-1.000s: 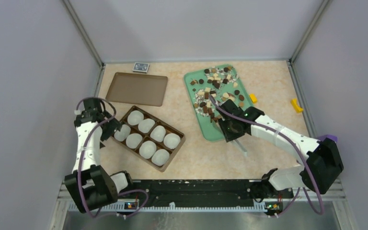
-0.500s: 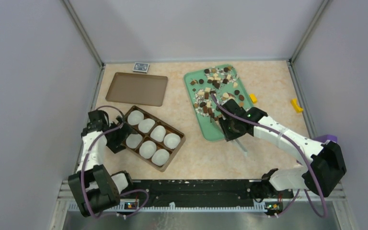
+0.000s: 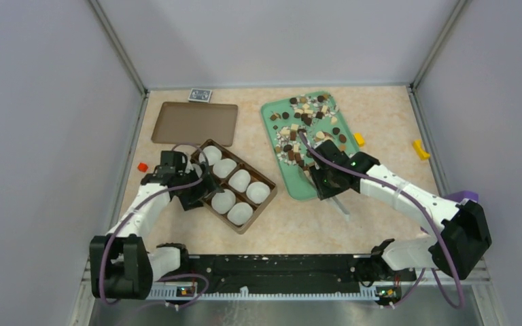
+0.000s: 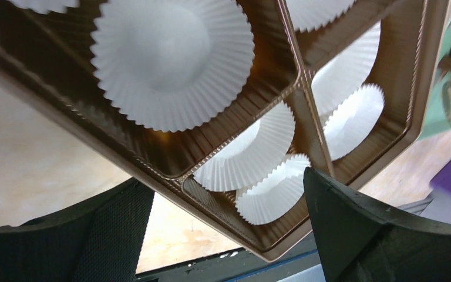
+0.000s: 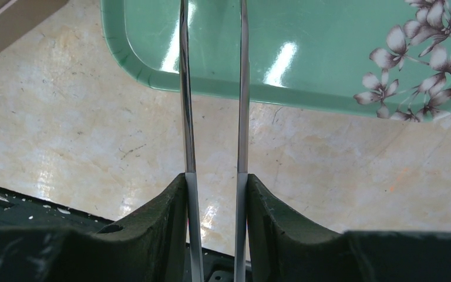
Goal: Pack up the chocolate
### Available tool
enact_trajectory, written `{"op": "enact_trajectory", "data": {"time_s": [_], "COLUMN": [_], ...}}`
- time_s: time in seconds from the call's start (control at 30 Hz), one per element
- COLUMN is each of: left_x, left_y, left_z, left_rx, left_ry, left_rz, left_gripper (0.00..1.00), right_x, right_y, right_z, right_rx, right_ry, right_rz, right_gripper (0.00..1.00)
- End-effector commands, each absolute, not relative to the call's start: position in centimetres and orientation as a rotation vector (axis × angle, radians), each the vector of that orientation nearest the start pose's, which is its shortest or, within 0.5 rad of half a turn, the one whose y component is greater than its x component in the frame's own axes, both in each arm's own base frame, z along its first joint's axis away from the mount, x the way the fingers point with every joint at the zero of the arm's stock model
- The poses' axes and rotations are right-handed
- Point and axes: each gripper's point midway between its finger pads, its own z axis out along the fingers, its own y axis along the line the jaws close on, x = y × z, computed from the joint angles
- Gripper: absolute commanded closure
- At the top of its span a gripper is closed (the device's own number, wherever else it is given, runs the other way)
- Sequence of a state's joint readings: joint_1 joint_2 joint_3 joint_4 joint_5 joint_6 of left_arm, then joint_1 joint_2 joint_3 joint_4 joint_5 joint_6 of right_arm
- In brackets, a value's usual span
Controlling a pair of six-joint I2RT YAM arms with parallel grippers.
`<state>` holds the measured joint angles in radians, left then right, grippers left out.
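Note:
The chocolate, many tiny dark, tan and cream pieces, lies on the far half of a green tray. My right gripper hovers over the tray's near end, shut on metal tongs. In the right wrist view the two tong blades run from between my gripper's jaws over the tray's bare corner; no chocolate shows there. My left gripper is open astride the near left rim of the brown box, which holds white paper cups. The left wrist view shows the rim between my left gripper's jaws.
A flat brown lid lies at the back left, with a small blue pack behind it. Two yellow blocks lie right of the green tray. A small red block lies left of the box.
My left arm has swung right, and the brown box has slid right with it towards the green tray. The red block has come into view. My right gripper has barely moved.

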<state>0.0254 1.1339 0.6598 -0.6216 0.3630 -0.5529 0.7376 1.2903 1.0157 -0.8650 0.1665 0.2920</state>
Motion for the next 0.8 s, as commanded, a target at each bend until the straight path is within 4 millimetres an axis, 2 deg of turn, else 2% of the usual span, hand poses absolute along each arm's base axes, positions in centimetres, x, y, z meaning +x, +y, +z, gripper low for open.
{"op": "enact_trajectory", "data": {"time_s": [0.0, 0.17, 0.27, 0.47, 0.6, 0.77], "left_x": [24.5, 24.2, 24.3, 27.0, 29.4, 33.6], "left_y": [-10.4, -10.7, -10.3, -7.3, -5.9, -3.4], "left_z": [8.5, 10.3, 12.7, 18.1, 18.5, 17.4], "left_rx": [-0.565, -0.518, -0.466, -0.422, -0.461, -0.527], "left_ry": [2.596, 2.601, 2.577, 2.460, 2.449, 2.423], "left_rz": [-0.694, -0.685, -0.656, -0.434, -0.347, -0.282], "left_gripper": [0.01, 0.01, 0.01, 0.01, 0.01, 0.01], "right_x": [21.9, 21.8, 22.0, 22.7, 23.5, 24.1], "right_y": [17.9, 17.9, 18.1, 19.7, 22.0, 26.6], "right_z": [15.1, 16.3, 17.4, 19.8, 21.4, 23.5], "right_rx": [-0.495, -0.476, -0.465, -0.468, -0.500, -0.581], "right_ry": [2.524, 2.508, 2.491, 2.442, 2.388, 2.306], "right_rz": [0.177, 0.193, 0.215, 0.296, 0.359, 0.431], "right_gripper": [0.72, 0.72, 0.73, 0.73, 0.73, 0.73]}}
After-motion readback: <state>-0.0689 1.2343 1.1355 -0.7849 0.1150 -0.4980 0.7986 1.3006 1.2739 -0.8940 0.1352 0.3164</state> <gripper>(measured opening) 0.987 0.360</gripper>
